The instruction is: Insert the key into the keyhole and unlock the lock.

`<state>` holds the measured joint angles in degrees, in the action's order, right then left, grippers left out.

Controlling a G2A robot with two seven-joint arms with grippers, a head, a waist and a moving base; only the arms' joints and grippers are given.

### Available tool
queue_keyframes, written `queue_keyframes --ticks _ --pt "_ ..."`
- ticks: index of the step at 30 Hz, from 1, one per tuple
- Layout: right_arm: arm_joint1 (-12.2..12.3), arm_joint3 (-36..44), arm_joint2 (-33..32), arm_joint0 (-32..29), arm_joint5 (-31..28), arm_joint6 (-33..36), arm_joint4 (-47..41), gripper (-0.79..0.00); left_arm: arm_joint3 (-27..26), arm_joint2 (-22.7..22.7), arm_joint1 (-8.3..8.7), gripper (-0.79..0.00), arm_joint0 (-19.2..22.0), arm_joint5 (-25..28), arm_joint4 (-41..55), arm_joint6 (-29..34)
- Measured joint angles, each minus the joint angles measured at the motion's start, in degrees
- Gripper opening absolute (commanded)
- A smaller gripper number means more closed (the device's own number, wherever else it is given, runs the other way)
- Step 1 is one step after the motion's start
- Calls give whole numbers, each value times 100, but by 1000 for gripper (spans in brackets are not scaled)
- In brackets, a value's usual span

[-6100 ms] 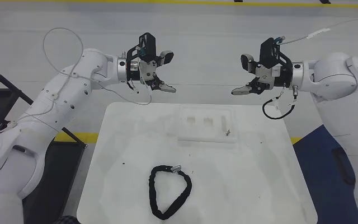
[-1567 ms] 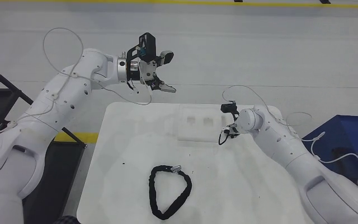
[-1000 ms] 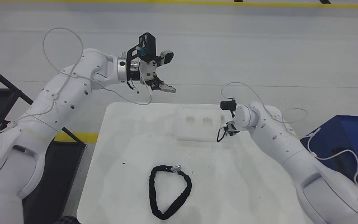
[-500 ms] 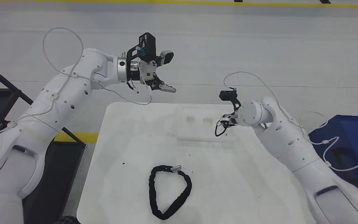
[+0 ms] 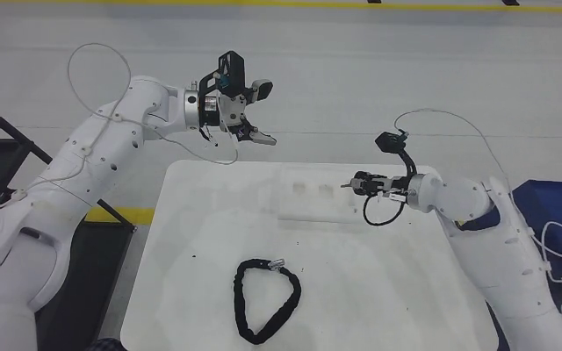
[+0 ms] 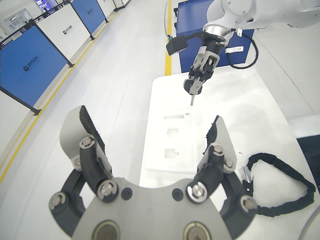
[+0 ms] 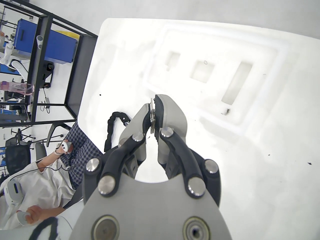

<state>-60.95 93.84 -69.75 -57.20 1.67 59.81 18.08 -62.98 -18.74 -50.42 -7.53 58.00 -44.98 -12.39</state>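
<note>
A black chain lock with a silver cylinder end lies on the white table near its front. My right gripper is shut on a small metal key, raised above the white foam tray. From the left wrist view the key hangs down out of the right gripper. My left gripper stands open with nothing in it, held beyond the table's far left corner. Its fingers frame the tray.
The foam tray has three recesses, all without contents. A dark frame rack and a blue cabinet stand off the table's sides. A seated person holding controllers is beyond the table edge.
My right arm came down to the tray, shut on the key there, then lifted with it. The left arm and the lock have not moved.
</note>
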Motion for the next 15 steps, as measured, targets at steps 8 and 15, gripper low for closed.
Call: queue_keyframes --ticks 8,15 --pt "150 1080 -737 -710 0 -106 -7 -785 0 0 0 0 0 0 0 0" --pt "223 1433 -1291 -1224 38 -385 -125 -785 0 0 0 0 0 0 0 0"
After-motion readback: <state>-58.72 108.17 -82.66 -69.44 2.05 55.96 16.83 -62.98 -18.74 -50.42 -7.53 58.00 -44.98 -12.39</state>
